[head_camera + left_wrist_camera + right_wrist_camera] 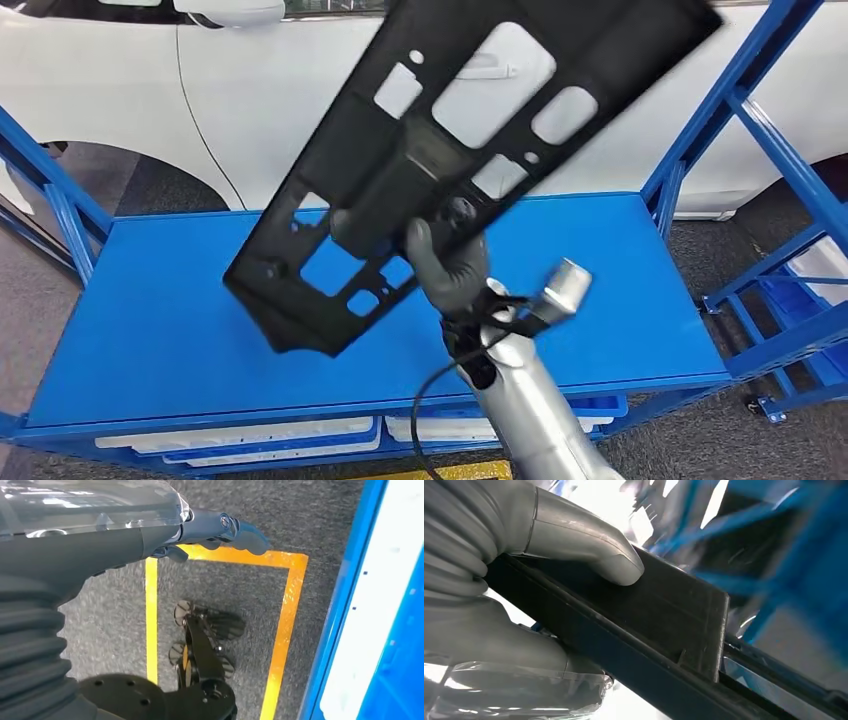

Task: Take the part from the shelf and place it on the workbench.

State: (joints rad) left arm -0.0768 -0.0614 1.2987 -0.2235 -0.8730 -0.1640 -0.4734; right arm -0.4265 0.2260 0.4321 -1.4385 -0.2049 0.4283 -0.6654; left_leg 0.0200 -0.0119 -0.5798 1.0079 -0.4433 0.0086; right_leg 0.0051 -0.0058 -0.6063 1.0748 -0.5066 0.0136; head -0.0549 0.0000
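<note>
A long black plastic panel (pixel 450 150) with several cut-out windows hangs tilted in the air above the blue workbench top (pixel 160 330), its low end towards the left and its high end at the upper right. My right hand (pixel 448 262) grips it near the middle of its lower edge. The right wrist view shows my thumb (pixel 589 545) pressed on the panel's dark face (pixel 674 615). My left hand (pixel 220 530) hangs beside my body over the floor, fingers open and extended, holding nothing.
A white car (pixel 250 100) stands behind the bench. Blue shelf uprights (pixel 740 110) rise at the right and another blue frame (pixel 50 190) at the left. White trays (pixel 240 435) lie under the bench top. Yellow tape (pixel 285 625) marks the grey floor.
</note>
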